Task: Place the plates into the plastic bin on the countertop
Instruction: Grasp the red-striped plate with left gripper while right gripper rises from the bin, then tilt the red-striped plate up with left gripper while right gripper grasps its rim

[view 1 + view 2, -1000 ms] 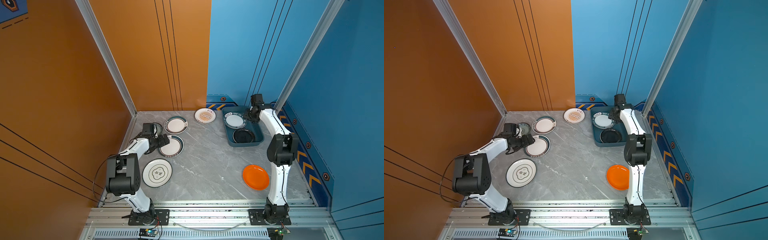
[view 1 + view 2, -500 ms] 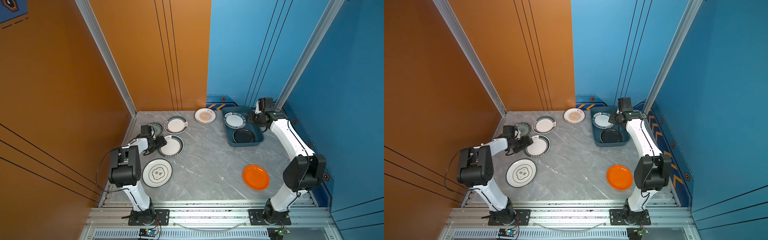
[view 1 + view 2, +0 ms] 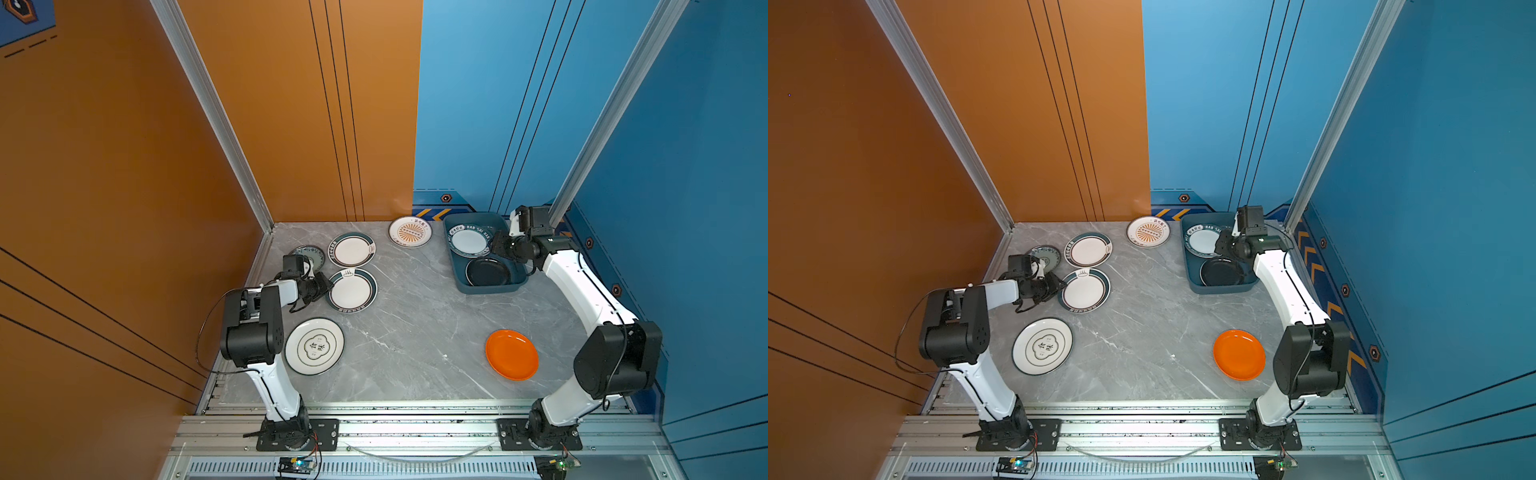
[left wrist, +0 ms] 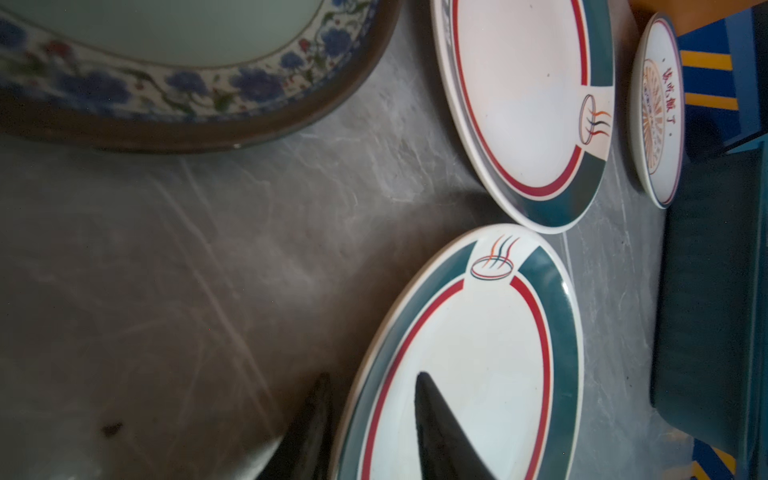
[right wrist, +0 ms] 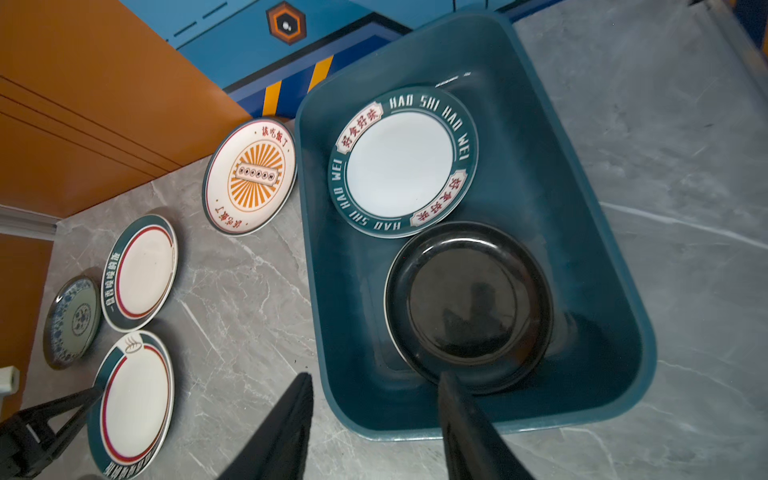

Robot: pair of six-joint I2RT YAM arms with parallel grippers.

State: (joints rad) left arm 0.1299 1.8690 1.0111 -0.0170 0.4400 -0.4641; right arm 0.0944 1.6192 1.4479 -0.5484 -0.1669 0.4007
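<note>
The left tool (image 3: pixel 324 286) now has its jaws at a narrow gap around the near edge of a green-rimmed plate (image 3: pixel 352 289); a second ago they were wide apart. In the left wrist view one finger (image 4: pixel 436 428) lies over the plate's face and the other sits low beside its rim on the bench (image 3: pixel 415 332). Whether they already pinch the rim cannot be told. The plate lies flat, a little further right than a second ago, but the lift has not begun.

The right tool (image 3: pixel 500 245) is back from above the lettered plate (image 3: pixel 468 242) and hangs by the right-hand wall of the bin (image 3: pixel 490 289), its arm swung out towards the blue wall. Its jaws stand about half apart with nothing between them.

The bin sits at the far right of the bench and holds two plates, the same count as a second ago. The lettered plate is at its far end and the black plate (image 3: pixel 487 272) at its near end.

Six plates remain on the bench:
- the one at the left tool
- a second green-rimmed plate (image 3: pixel 351 249)
- a flowered plate (image 3: pixel 309 254)
- a sunburst plate (image 3: pixel 410 231) just beside the bin
- a cream plate (image 3: pixel 314 346)
- an orange plate (image 3: pixel 512 354)

The left tool's plate looks like the next to go, with a long carry across the bench. The right tool is free for another.
</note>
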